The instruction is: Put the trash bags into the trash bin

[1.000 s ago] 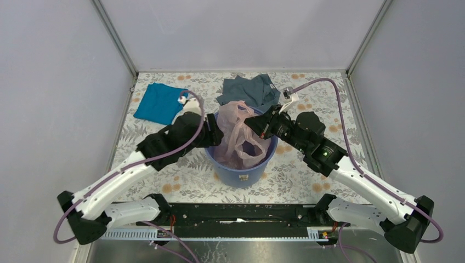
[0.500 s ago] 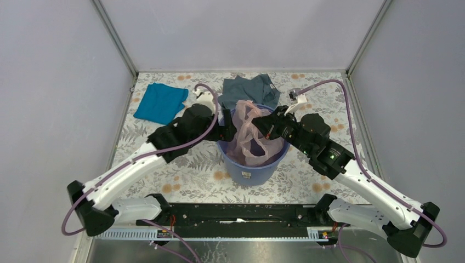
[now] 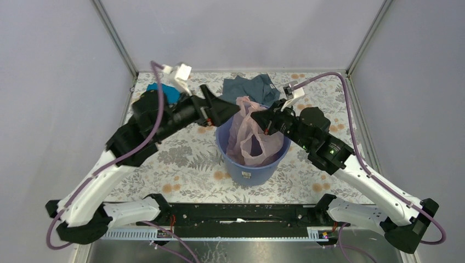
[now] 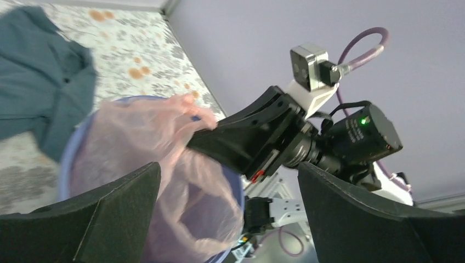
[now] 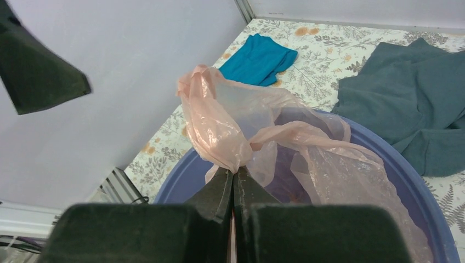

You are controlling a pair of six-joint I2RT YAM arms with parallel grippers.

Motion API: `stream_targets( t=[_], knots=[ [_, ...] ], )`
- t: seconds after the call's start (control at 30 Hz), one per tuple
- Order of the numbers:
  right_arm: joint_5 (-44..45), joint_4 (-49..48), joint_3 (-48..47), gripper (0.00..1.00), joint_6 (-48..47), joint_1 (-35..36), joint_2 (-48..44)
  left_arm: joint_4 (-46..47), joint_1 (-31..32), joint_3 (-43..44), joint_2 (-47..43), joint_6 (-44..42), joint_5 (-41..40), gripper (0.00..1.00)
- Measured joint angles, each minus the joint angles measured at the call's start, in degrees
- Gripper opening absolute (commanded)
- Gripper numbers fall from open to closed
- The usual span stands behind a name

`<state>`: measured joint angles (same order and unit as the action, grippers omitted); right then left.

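Right end effector — pressed together, pinches the gathered top of the trash bag and holds it up above the trash bin, with the lower part hanging inside. Left end effector — stands spread wide near the bag's top, grips nothing. Behind the bin, on the table, lies a grey-blue garment.
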<state>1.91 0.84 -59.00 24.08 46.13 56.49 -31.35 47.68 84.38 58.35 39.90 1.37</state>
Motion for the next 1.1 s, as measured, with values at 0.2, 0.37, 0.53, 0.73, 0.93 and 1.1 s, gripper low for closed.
stream_targets(
  t=[0.2, 0.37, 0.53, 0.73, 0.93, 1.1],
  knots=[
    [-0.5, 0.1, 0.0, 0.0, -2.7, 0.0, 0.7, 5.4, -0.1, 1.4, 12.3, 7.5, 6.8, 0.86],
    [-1.2, 0.2, 0.9, 0.0, -4.0, 0.0, 0.5, 6.0, -0.6, 2.1, 19.5, 11.5, 8.0, 0.7],
    [-3.5, -0.9, 1.3, 0.0, -4.6, 0.0, 0.5, 6.6, -0.6, 2.1, 19.9, 13.7, 6.5, 0.6],
    [-6.2, -1.6, 2.8, 0.17, -4.6, 0.0, 0.2, 8.5, -0.6, 1.6, 18.4, 15.7, 3.9, 0.2],
    [-7.1, 0.1, 3.0, 0.68, -6.3, 0.0, -0.8, 8.4, -0.6, 0.9, 17.1, 14.9, 2.3, 0.0],
    [-4.8, 6.9, 2.1, 0.87, -8.5, 0.0, -3.7, 8.3, -1.4, -1.9, 13.7, 12.1, 3.8, 0.0]
  ],
)
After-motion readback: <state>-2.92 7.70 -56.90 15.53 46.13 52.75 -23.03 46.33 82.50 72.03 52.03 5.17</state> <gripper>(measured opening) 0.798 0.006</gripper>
